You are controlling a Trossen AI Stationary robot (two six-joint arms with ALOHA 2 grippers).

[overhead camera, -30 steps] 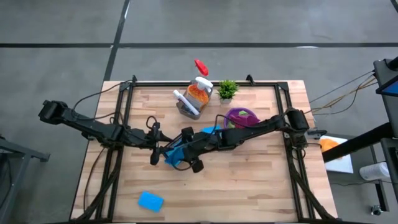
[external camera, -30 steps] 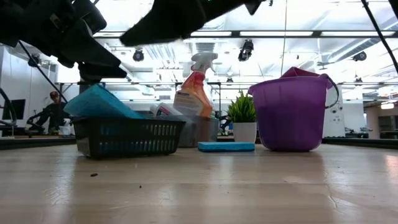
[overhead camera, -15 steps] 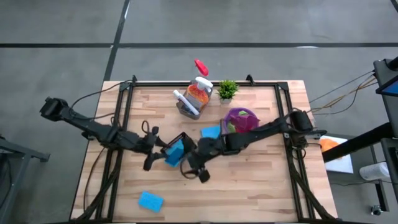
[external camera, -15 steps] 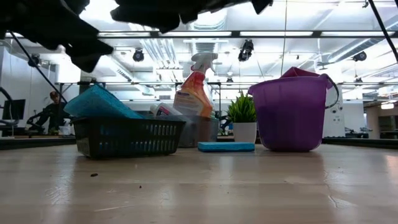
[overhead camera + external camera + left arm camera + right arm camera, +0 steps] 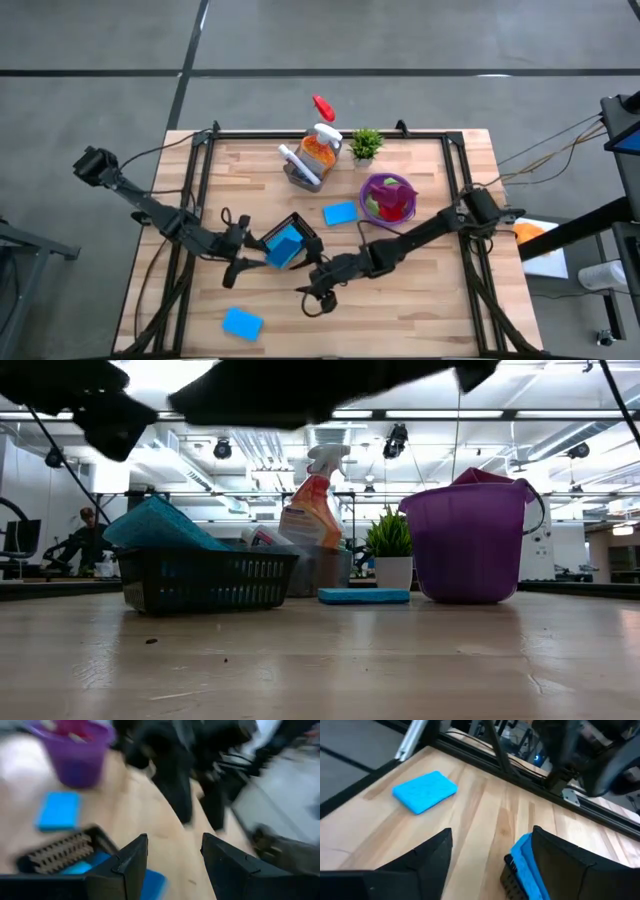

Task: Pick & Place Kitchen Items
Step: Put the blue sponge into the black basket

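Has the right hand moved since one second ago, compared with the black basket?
Yes. In the high view the right hand, open and empty, has left the black basket and moved toward the table's near edge.

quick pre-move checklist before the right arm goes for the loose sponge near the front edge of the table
1. Right end effector open and empty: ok; the right wrist view shows its fingers apart with nothing between them.
2. Target sponge lying flat and unobstructed: ok, alone on bare table.
3. Right end effector lined up over the sponge: not ok; it sits to one side, nearer the basket.
4. Left end effector clear of the path: cannot tell; it hangs beside the basket, close to the route, open and empty.
5. Basket contents settled: ok; blue sponges rest inside.
6. Second loose sponge out of the way: ok, by the purple bucket.
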